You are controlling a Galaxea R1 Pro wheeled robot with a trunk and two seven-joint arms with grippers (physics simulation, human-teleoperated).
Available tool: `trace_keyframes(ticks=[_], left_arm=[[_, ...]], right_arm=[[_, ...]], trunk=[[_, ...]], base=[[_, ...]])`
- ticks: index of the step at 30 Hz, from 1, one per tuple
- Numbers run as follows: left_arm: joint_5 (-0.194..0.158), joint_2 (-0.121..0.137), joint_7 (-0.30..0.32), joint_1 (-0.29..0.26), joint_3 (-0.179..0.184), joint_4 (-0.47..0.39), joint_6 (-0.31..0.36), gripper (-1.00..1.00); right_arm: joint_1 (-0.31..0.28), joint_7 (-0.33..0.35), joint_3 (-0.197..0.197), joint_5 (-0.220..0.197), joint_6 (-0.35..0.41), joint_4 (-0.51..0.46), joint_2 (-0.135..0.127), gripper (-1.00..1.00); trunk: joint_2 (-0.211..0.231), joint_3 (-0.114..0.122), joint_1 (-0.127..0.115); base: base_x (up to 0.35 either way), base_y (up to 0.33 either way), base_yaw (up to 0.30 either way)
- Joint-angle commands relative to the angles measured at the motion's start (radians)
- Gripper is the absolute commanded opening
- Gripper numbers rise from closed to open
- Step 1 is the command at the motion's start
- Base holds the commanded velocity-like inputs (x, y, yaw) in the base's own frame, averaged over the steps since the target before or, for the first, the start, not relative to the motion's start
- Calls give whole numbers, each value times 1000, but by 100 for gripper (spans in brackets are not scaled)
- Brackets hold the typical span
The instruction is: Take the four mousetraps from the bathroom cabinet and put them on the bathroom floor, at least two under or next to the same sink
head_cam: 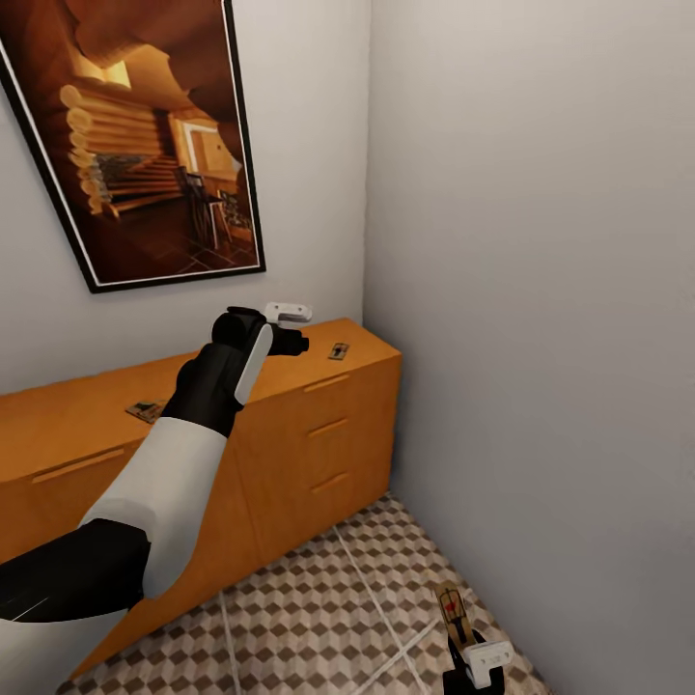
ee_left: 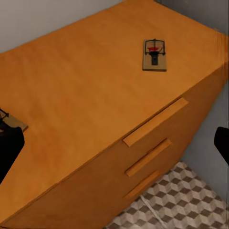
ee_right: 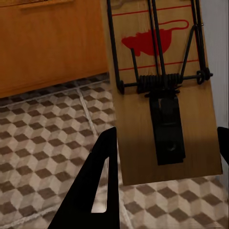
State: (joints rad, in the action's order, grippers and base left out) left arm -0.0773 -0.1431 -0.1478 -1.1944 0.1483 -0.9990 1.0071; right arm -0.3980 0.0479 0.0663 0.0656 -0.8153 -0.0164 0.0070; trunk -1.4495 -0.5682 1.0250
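The right tool (ee_right: 164, 157) grips a flat tan wooden mousetrap (ee_right: 160, 90) above the cube-patterned tiled floor (ee_right: 43, 148). The left tool (ee_left: 114, 143) hangs open over the orange-brown wooden cabinet (ee_left: 86, 90), where two more traps (ee_left: 155, 55) lie.

Two mousetraps lie flat on the orange-brown cabinet (head_cam: 319, 425): one mousetrap near the right end of its top (head_cam: 338, 351), a tan board with dark wire and a red mark, and another further left (head_cam: 147, 411), partly hidden behind the arm. A third mousetrap (head_cam: 452, 610) is held at its near end in the right hand (head_cam: 480, 664) above the cube-patterned bathroom floor (head_cam: 319, 618), its red mouse mark facing up.
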Motion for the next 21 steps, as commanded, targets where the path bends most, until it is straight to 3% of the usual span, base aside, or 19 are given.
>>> trace_keyframes(ticks=[1,13,21], left_arm=[[-9,0,-9,-1,1,-1,4,100],[-9,0,-9,-1,2,-1,4,100],[-9,0,-9,-1,2,0,4,100]], right_arm=[[-1,0,6,-4,-3,1,0,-100],[-1,0,6,-4,-4,1,0,-100],[-1,0,6,-4,-4,1,0,-100]], trunk=[[-1,0,0],[-1,12,0],[-1,14,0]], base=[[0,22,-230],[0,132,-226],[0,112,-50]])
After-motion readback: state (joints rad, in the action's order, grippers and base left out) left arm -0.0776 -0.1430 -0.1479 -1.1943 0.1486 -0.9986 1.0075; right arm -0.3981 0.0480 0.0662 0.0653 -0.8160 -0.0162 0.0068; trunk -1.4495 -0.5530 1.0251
